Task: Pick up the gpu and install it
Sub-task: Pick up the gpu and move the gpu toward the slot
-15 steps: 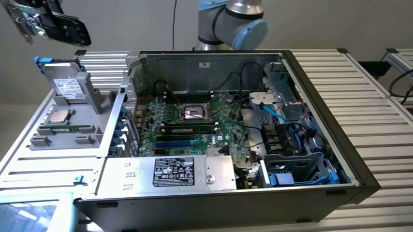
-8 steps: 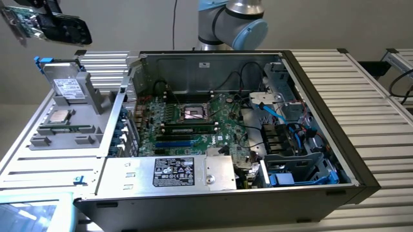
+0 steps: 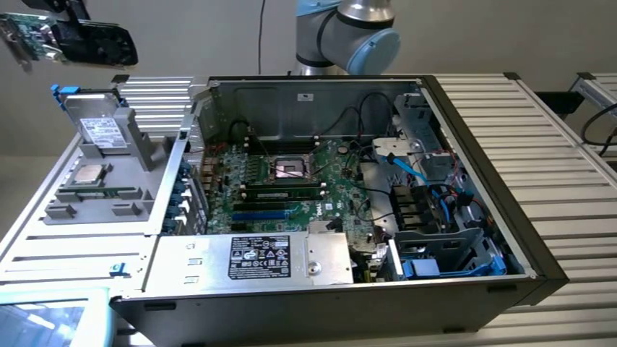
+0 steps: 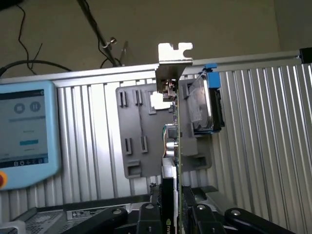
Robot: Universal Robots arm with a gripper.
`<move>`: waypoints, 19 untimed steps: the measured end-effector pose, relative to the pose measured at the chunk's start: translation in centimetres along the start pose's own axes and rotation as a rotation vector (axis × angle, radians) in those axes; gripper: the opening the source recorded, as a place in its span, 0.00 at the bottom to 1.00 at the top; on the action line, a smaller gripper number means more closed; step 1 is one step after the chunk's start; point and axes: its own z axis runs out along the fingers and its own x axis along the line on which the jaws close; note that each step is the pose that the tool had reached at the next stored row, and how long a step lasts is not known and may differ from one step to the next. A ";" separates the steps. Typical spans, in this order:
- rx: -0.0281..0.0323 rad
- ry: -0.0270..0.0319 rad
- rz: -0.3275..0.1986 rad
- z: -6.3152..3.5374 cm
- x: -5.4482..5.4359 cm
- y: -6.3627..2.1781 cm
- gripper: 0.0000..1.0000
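The gpu (image 3: 82,40) hangs high in the air at the exterior view's far left, well above the table and away from the open computer case (image 3: 318,195). Its green board, black fan block and silver end bracket (image 3: 16,45) all show. My gripper (image 3: 69,10) comes down onto it from above and is shut on it. In the wrist view the gpu (image 4: 174,146) is seen edge-on, with its bracket (image 4: 174,56) at the far end. My gripper (image 4: 173,217) clamps it between black fingers (image 4: 147,218). The green motherboard (image 3: 279,181) lies inside the case.
A grey fixture (image 3: 97,173) to the left of the case holds a drive (image 3: 101,130) and a processor chip (image 3: 89,172). A teach pendant (image 4: 24,131) lies on the ribbed aluminium table (image 3: 540,123). Cables and a drive cage (image 3: 434,217) crowd the case's right side. The arm's base (image 3: 347,36) stands behind the case.
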 end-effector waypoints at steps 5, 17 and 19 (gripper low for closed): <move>0.0000 0.0097 -0.062 -0.01 0.0 0.00 0.28; 0.0049 0.0152 -0.132 0.00 0.0 -0.02 0.28; 0.0048 0.0153 -0.131 -0.06 0.0 -0.52 0.28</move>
